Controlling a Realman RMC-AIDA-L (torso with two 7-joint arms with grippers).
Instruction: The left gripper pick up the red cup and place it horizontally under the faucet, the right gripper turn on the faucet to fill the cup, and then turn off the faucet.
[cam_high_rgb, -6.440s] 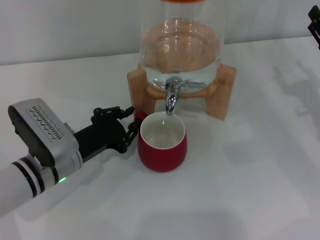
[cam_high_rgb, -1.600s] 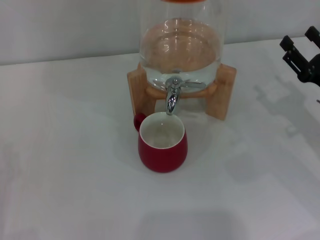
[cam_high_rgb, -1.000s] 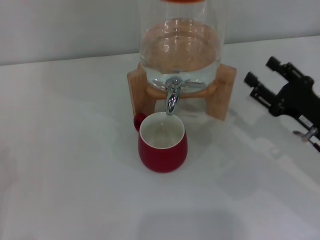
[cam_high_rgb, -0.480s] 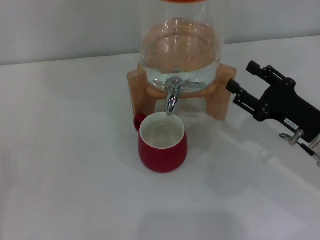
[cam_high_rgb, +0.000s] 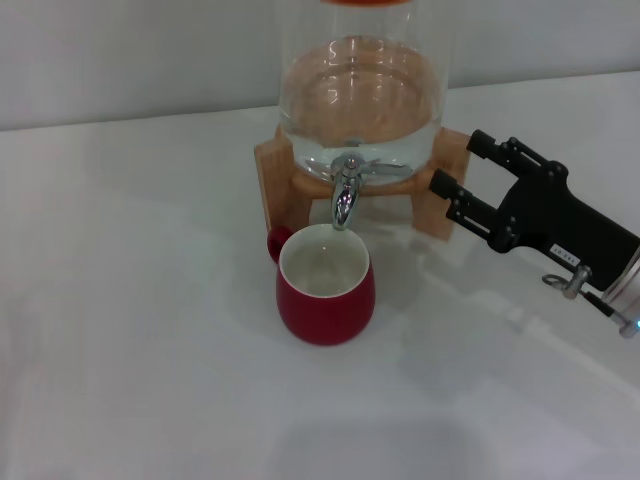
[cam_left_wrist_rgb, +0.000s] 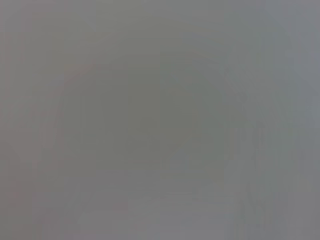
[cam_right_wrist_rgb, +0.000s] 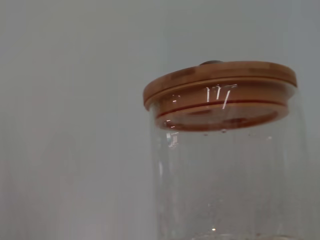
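The red cup (cam_high_rgb: 325, 285) stands upright on the white table (cam_high_rgb: 140, 330), white inside showing, its small handle toward the far left. The chrome faucet (cam_high_rgb: 344, 192) hangs just above the cup's far rim, on the glass dispenser (cam_high_rgb: 360, 90) in its wooden stand (cam_high_rgb: 275, 178). My right gripper (cam_high_rgb: 458, 164) is open, its two black fingers pointing left toward the stand's right leg, to the right of the faucet and apart from it. The left gripper is out of view. The right wrist view shows the dispenser's wooden lid (cam_right_wrist_rgb: 220, 90) and upper glass.
The table's front and left stretch out white around the cup. A pale wall (cam_high_rgb: 130, 50) runs behind the dispenser. The left wrist view shows only flat grey.
My right gripper has come in from the far right edge and moved left toward the dispenser stand. The left arm, beside the cup 6.4 s ago, has left the view. The cup has not moved.
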